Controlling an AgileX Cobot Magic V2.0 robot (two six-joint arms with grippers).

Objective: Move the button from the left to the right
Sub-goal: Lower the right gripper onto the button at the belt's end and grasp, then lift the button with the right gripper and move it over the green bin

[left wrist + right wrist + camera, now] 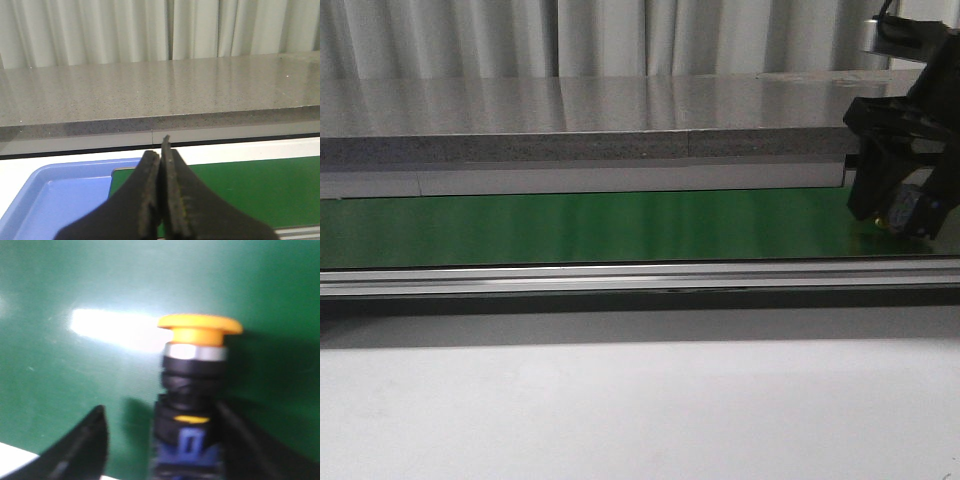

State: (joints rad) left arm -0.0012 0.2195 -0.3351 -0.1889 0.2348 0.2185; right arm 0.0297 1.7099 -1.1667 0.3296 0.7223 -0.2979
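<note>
The button (199,332) has a yellow-orange mushroom cap, a silver collar and a black body with a blue marking. It lies on the green belt (75,380) between the fingers of my right gripper (161,410). That gripper is open: one finger (92,442) stands well clear of the body, while the other sits right against it. From the front, the right gripper (892,205) hangs low over the belt's far right end, with the button (908,212) only partly visible under it. My left gripper (162,152) is shut with nothing in it.
A blue tray (50,200) sits at the left end of the green belt (600,225). A grey stone counter (570,110) runs behind the belt and an aluminium rail (620,278) along its front. A white surface (620,410) lies nearest the robot.
</note>
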